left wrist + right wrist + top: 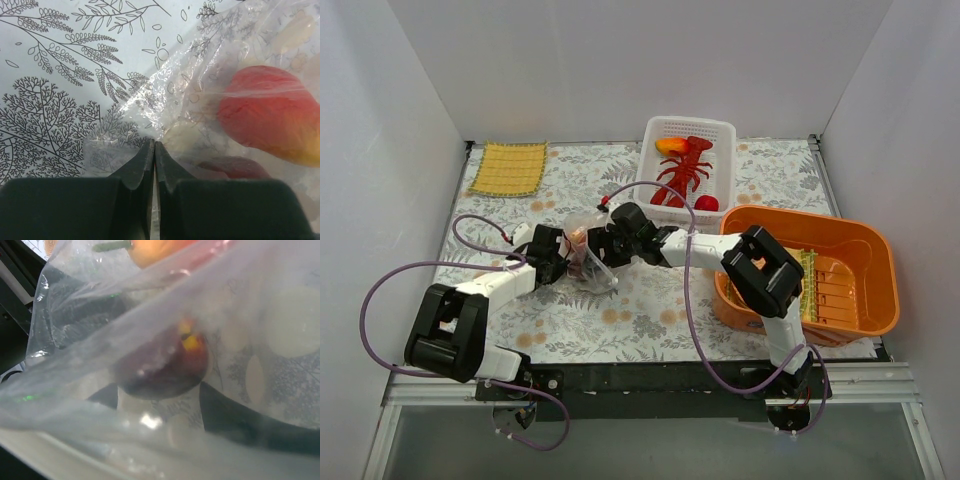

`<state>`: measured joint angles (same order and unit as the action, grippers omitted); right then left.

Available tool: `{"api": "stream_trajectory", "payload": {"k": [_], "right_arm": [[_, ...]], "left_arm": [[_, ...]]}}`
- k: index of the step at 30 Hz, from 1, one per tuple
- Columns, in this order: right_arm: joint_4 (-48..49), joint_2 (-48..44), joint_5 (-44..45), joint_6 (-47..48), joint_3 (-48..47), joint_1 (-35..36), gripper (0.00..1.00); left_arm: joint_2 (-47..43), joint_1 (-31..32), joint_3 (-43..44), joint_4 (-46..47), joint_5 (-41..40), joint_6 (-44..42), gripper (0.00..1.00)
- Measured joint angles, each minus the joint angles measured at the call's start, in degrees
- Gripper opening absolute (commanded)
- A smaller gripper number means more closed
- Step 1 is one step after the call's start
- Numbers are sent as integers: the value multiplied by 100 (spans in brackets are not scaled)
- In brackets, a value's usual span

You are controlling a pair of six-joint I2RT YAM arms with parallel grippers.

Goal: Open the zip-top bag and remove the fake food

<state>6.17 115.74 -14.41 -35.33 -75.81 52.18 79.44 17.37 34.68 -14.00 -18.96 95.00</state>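
Observation:
The clear zip-top bag [584, 243] lies crumpled at mid table between my two grippers. My left gripper [558, 262] is shut on a fold of its film, as the left wrist view [154, 146] shows. An orange-red fruit [270, 117] and a dark red piece [235, 167] sit inside the bag [200, 75]. My right gripper [612, 243] is at the bag's other side. In the right wrist view its jaws [159, 390] stand apart behind blurred film, with the dark red apple-like piece [162, 365] at their tips. I cannot tell whether they touch it.
A white perforated basket [722, 130] at the back holds a red lobster [682, 175], an orange-yellow fruit [671, 146] and a red round fruit [707, 204]. An orange bin [860, 240] stands at the right. A yellow woven mat [508, 168] lies at the back left.

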Motion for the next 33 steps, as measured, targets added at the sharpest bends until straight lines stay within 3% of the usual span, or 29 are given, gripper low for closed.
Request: {"api": "stream_trajectory", "payload": {"k": [10, 17, 20, 21, 22, 25, 33], "right_arm": [[-282, 293, 487, 232, -588, 170, 84], [-269, 422, 699, 229, -752, 232, 83], [-271, 555, 776, 234, -962, 236, 74], [-260, 590, 807, 232, -1012, 236, 69], [-247, 608, 835, 223, -1040, 238, 56], [-184, 614, 933, 210, -1040, 258, 40], [-256, 271, 1276, 195, -693, 385, 37]], "left_arm": [[-4, -17, -164, 361, 162, 42, 0], [-31, -39, -299, 645, 201, 118, 0], [-92, -39, -402, 761, 199, 155, 0], [-107, -39, -426, 791, 199, 162, 0], [-118, -39, -446, 815, 199, 170, 0], [-151, -39, -494, 863, 184, 214, 0], [-164, 28, -446, 629, -87, 474, 0]]}}
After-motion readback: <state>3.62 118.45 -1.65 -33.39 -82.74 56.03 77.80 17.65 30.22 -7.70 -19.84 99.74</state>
